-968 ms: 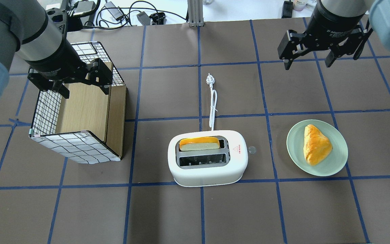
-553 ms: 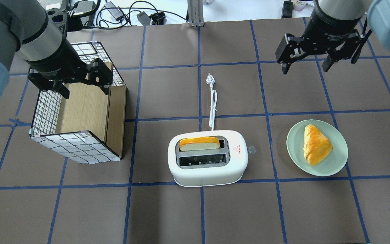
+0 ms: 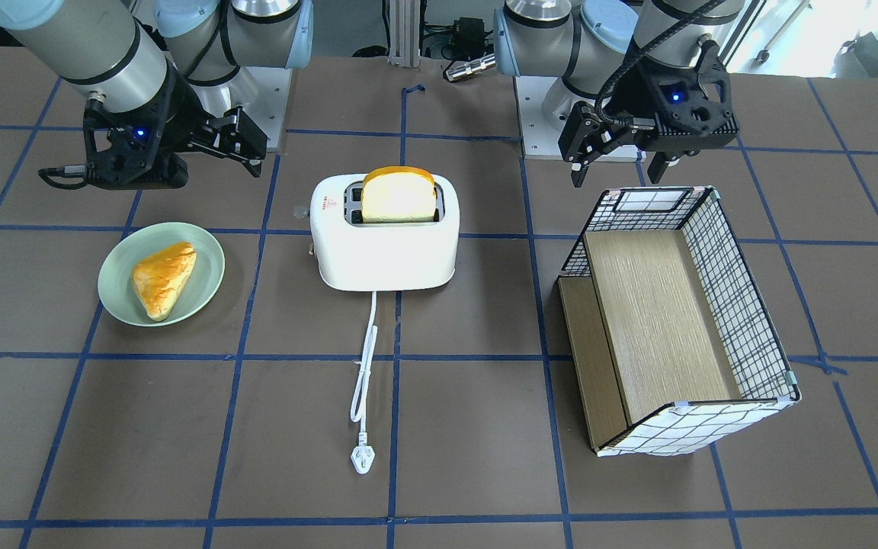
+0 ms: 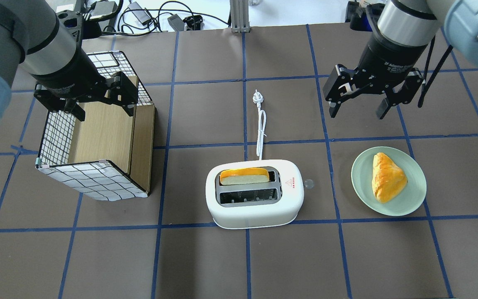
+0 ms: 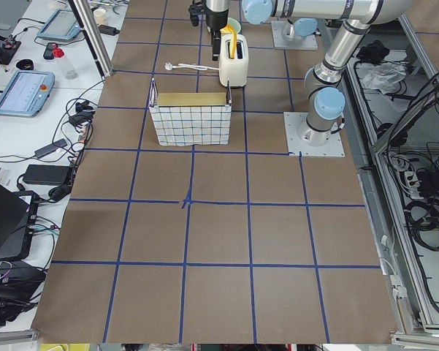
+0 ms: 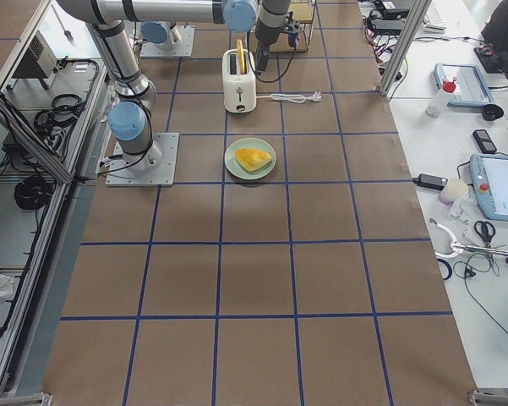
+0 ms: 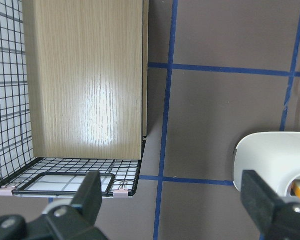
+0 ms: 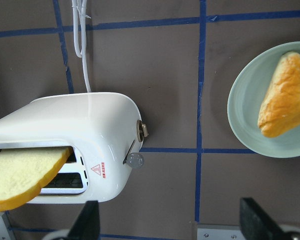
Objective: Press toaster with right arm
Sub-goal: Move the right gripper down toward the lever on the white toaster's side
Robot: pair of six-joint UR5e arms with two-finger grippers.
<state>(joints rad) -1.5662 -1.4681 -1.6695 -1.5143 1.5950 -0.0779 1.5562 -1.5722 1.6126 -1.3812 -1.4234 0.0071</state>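
**Right gripper hangs open, clear of toaster**

The white toaster (image 4: 254,199) stands mid-table, 1 bread slice (image 4: 244,175) upright in its far slot, its cord (image 4: 261,133) trailing away from the robot. The right gripper (image 4: 357,112) hovers above the mat, its 2 fingers spread wide, well apart from the toaster. A pastry (image 4: 388,177) lies on a green plate (image 4: 413,199) to the toaster's right. The left gripper (image 4: 104,111), likewise spread, hangs over the checked basket (image 4: 93,180).

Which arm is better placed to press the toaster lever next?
Right. The lever sits on the toaster end facing the right gripper, which hangs open; the left gripper hovers over the basket, beyond the opposite end.
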